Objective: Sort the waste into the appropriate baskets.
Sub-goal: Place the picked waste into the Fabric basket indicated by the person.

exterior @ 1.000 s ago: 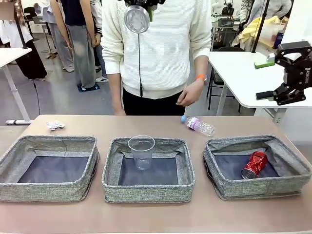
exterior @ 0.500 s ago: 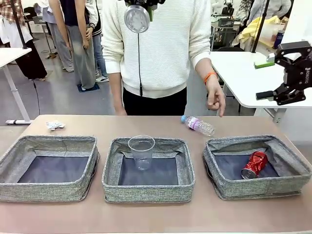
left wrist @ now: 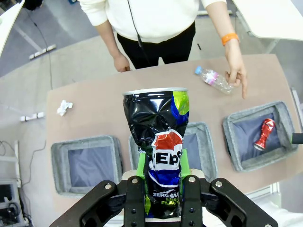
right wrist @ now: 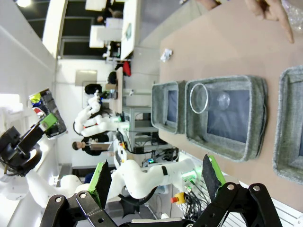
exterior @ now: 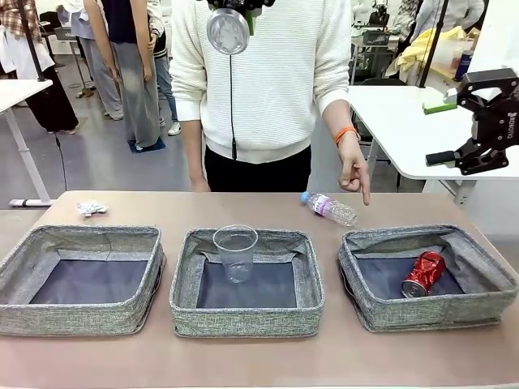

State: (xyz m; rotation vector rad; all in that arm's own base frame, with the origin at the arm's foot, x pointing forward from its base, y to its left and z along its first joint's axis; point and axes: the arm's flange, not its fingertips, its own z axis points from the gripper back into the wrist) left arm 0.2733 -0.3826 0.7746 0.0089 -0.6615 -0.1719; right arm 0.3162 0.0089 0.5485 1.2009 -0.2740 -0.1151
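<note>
My left gripper (left wrist: 161,163) hangs high over the table, shut on a crushed dark blue-silver can (left wrist: 156,113); the can's silver end (exterior: 228,31) shows at the top of the front view. Below stand three grey baskets: the left one (exterior: 85,239) has nothing in it, the middle one (exterior: 247,320) holds a clear plastic cup (exterior: 236,251), and the right one (exterior: 422,316) holds a crushed red can (exterior: 423,274). A clear bottle (exterior: 331,208) and crumpled white paper (exterior: 92,208) lie on the table behind them. My right gripper (exterior: 442,131) is raised at the right, open and holding nothing.
A person in a white sweater stands at the far side, one hand (exterior: 355,172) pointing down beside the bottle. White tables (exterior: 405,121) and other people stand behind. Bare tabletop (exterior: 259,361) runs in front of the baskets.
The person's hand has dropped from waist height and now points down next to the bottle. Neither arm has moved.
</note>
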